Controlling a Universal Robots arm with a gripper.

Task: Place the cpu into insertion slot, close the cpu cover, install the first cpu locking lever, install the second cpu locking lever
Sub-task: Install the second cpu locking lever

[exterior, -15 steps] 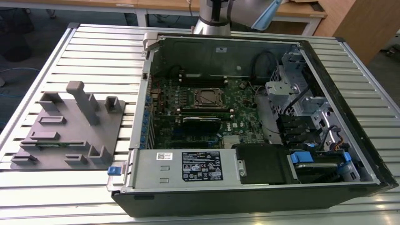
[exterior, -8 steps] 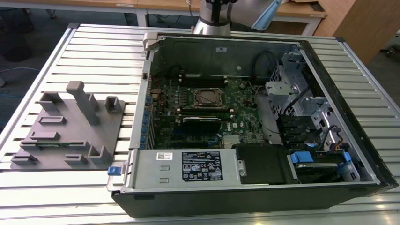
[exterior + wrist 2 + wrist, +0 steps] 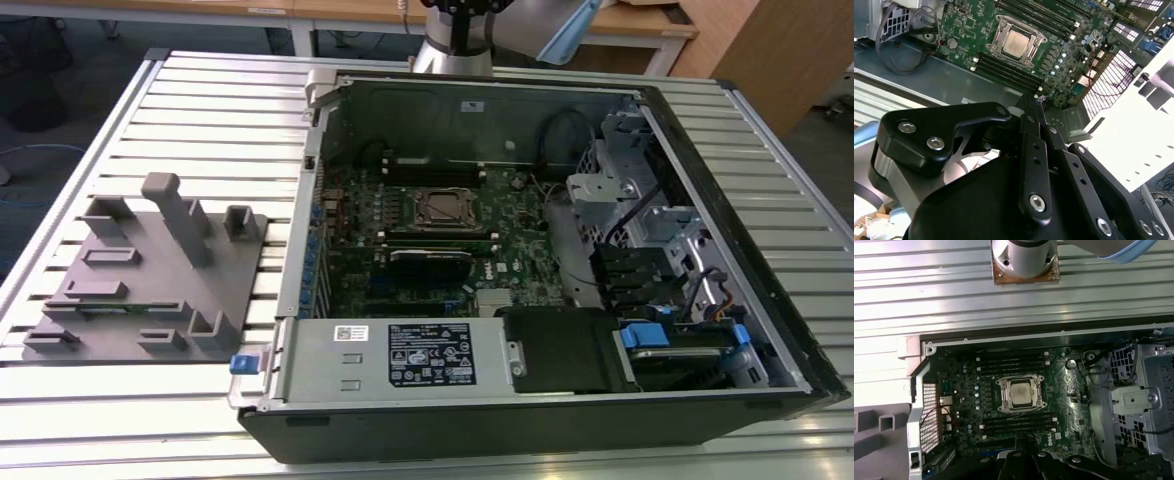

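Looking down into the open computer case (image 3: 694, 130), we found the cpu (image 3: 1020, 392) already seated in the insertion slot (image 3: 1003, 407), its dull silver top showing through the window of the cpu cover (image 3: 1020, 379), which lay flat over it. In the exterior view the socket sat near the middle of the green motherboard (image 3: 514, 215), with the long black memory slots (image 3: 427, 172) at its twelve and six o'clock sides. The power supply (image 3: 387, 355) with its label filled the case's six o'clock edge, and a grey fixture block (image 3: 147, 270) stood on the slatted metal surface (image 3: 200, 90) at nine o'clock of the case.

The gripper (image 3: 1038, 100) hung above the board, well apart from the socket, its jaws drawn together to a narrow tip with nothing between them (the black linkage arms crowded the second wrist view). In that same view the cpu (image 3: 1016, 41) lay at about twelve o'clock of the tip. We could not tell from any view whether the locking levers were latched. The arm's base (image 3: 1025, 260) stood on the surface beyond the case.
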